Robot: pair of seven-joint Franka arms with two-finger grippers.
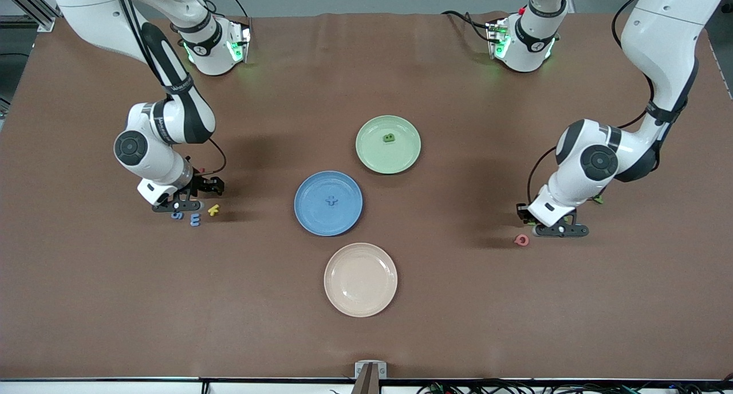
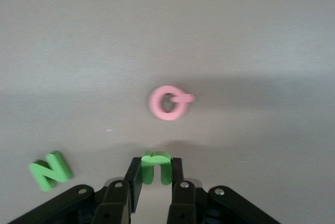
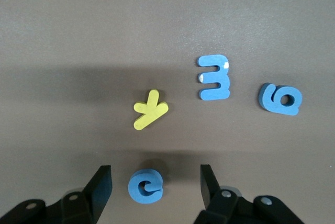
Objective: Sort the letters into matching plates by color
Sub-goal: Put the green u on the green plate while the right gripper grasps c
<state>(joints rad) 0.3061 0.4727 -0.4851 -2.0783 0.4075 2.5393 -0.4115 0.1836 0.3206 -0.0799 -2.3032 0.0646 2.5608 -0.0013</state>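
Left gripper (image 2: 155,174) clamps a green letter (image 2: 156,165) just above the table, pink ring (image 2: 168,102) at its twelve o'clock; right gripper (image 3: 155,185), jaws apart, straddles a blue letter (image 3: 146,186), green plate (image 1: 388,144) and blue plate (image 1: 328,203) waiting mid-table.

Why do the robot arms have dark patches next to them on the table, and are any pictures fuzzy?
Front view: light from above throws soft shadows on the brown table beside both arms, and green lights glow at the bases. Left wrist view: a bit blurry; the pink letter looks smeared, with shade around it. Right wrist view: sharper; a dark band crosses the table above the yellow letter.
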